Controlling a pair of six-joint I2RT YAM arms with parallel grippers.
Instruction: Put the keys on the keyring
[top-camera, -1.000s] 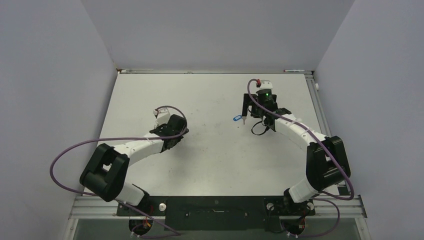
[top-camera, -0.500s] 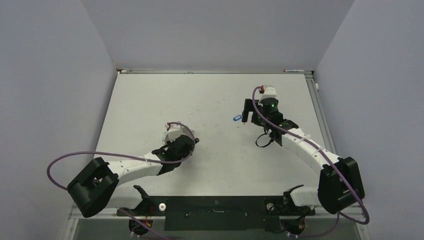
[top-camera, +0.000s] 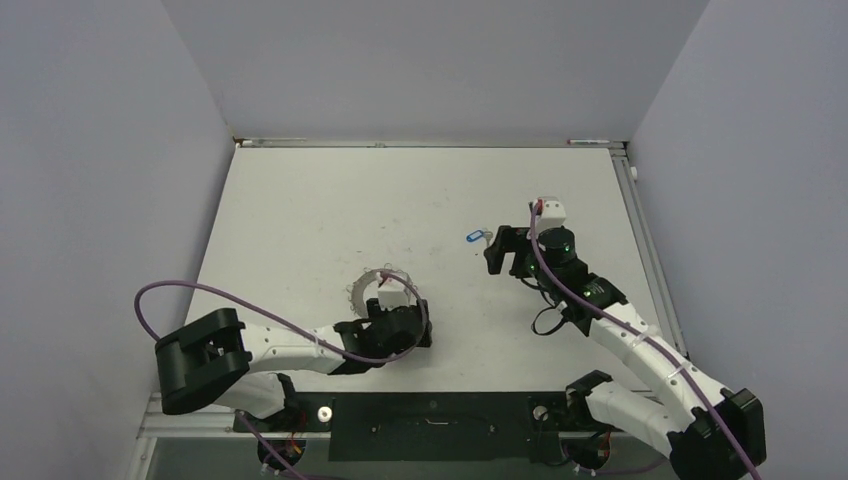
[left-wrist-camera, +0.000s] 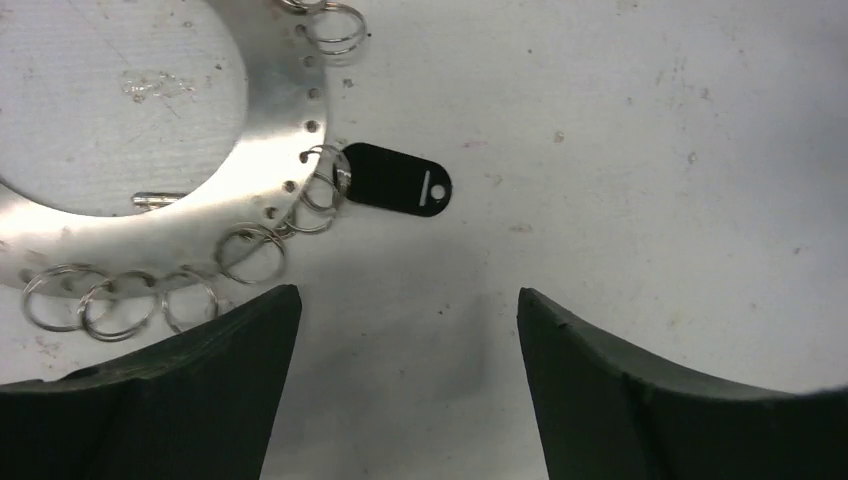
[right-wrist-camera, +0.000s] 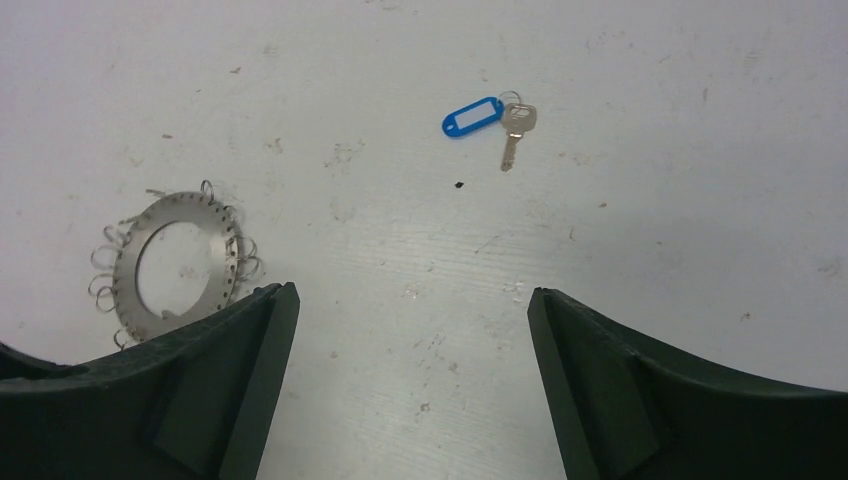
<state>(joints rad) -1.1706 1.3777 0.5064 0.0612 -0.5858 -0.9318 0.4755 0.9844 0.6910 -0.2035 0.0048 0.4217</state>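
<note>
- The keyring (right-wrist-camera: 180, 210), a flat grey disc with a wide hole and wire loops round its rim, lies flat on the surface.
- The black-tagged key (left-wrist-camera: 395, 180) touches one rim loop of the keyring.
- The blue-tagged key (right-wrist-camera: 515, 122) lies flat, well apart from the keyring.

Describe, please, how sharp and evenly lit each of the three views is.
Top view: soft, even light, faint shadows under the arms, everything sharp but small. Left wrist view: the keyring is bright, nearly washed out, the black tag crisp, a faint shadow between the dark fingers. Right wrist view: sharp, evenly lit; the blue tag and key show clearly.
</note>
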